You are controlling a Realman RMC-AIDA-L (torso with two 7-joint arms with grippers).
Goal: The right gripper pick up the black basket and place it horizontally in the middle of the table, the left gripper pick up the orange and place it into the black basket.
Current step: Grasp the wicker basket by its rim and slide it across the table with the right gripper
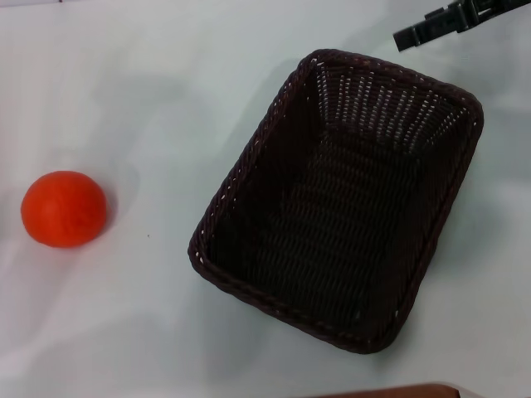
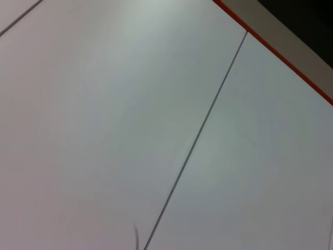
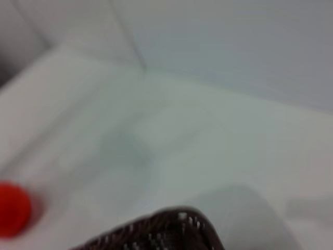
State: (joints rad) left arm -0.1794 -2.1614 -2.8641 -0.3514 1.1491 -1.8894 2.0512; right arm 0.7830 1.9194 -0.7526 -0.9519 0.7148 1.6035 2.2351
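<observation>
The black basket point(image 1: 340, 199) stands upright and empty on the table point(image 1: 149, 99), right of the middle, with its long side slanted. The orange point(image 1: 63, 209) lies on the table at the far left, well apart from the basket. My right gripper point(image 1: 412, 31) reaches in at the far right, just beyond the basket's far rim, holding nothing and apart from the rim. The right wrist view shows a corner of the basket's rim point(image 3: 171, 229) and the orange point(image 3: 11, 209) farther off. My left gripper is out of view; its wrist view shows only white wall panels and a red-trimmed edge.
A thin dark seam point(image 2: 200, 135) crosses the white wall in the left wrist view, and a red-trimmed edge point(image 2: 276, 52) runs along one corner there. A brown edge point(image 1: 390, 391) shows at the near side of the head view.
</observation>
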